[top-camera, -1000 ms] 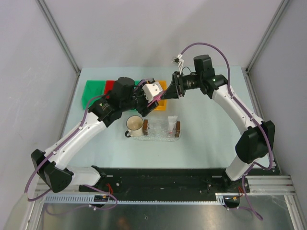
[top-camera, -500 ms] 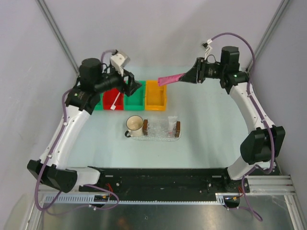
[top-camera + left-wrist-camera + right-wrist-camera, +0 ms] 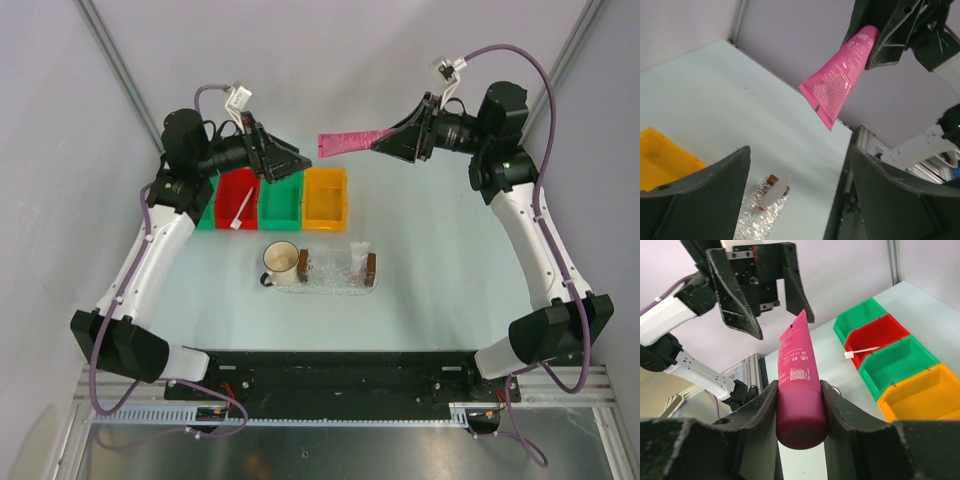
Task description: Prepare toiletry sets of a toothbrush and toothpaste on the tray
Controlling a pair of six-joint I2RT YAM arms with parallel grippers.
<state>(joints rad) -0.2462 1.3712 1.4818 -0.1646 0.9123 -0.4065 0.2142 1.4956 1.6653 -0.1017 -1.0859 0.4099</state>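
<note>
My right gripper [image 3: 397, 141] is shut on the cap end of a pink toothpaste tube [image 3: 346, 140] and holds it level, high above the bins. The right wrist view shows the tube [image 3: 799, 375] pinched between both fingers. My left gripper [image 3: 296, 158] is open and empty, facing the tube's flat end from the left, just short of it; the tube also shows in the left wrist view [image 3: 839, 81]. A white toothbrush [image 3: 239, 211] lies in the red bin [image 3: 237, 186]. The clear tray [image 3: 330, 277] with brown end blocks holds a pale tube-like item [image 3: 357, 257].
A green bin [image 3: 282, 197] and an orange bin [image 3: 325, 197] stand beside the red one, with another green bin [image 3: 203, 213] partly hidden under my left arm. A cream mug [image 3: 281, 262] stands against the tray's left end.
My right gripper has lifted the pink tube up and away from the bins. My left arm swung out left, then turned its open gripper right toward the tube's flat end.
</note>
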